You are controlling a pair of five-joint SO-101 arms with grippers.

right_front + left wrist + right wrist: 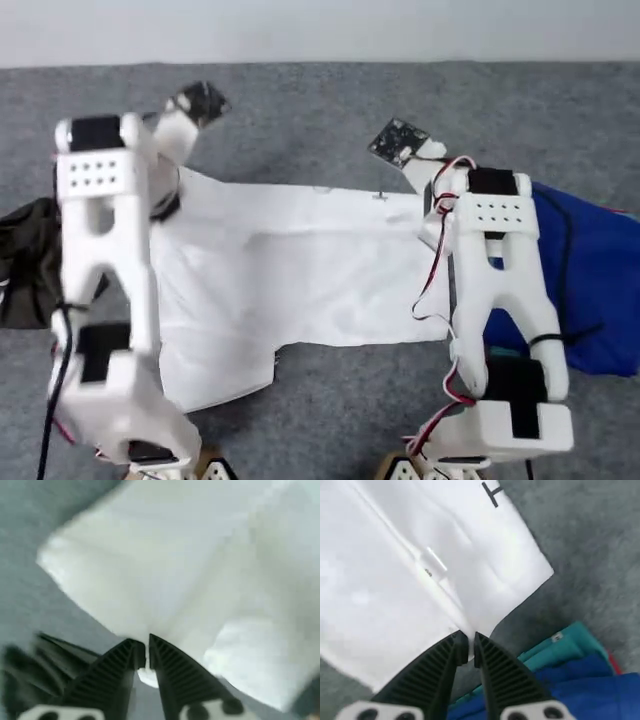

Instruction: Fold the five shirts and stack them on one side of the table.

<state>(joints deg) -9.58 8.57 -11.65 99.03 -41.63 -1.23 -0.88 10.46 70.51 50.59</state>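
Fingers point(112, 672) of the left gripper point(147, 652) are pinching a fold of a white cloth shirt point(300, 265) at its far left corner, the tips drawn almost together. The shirt is held up, stretched over the middle of the grey carpeted bench point(320, 110), between the two arms. The right gripper point(468, 647) is gripping the shirt's right edge, its fingers point(507, 677) narrowed to a slit with white cloth between the tips. A blue cloth shirt point(590, 275) is lying bunched to the right of that arm, with a teal garment point(565, 645) showing at its edge, near the white shirt. A dark crumpled garment point(25, 260) is sitting at the bench's left edge, beside the left arm.
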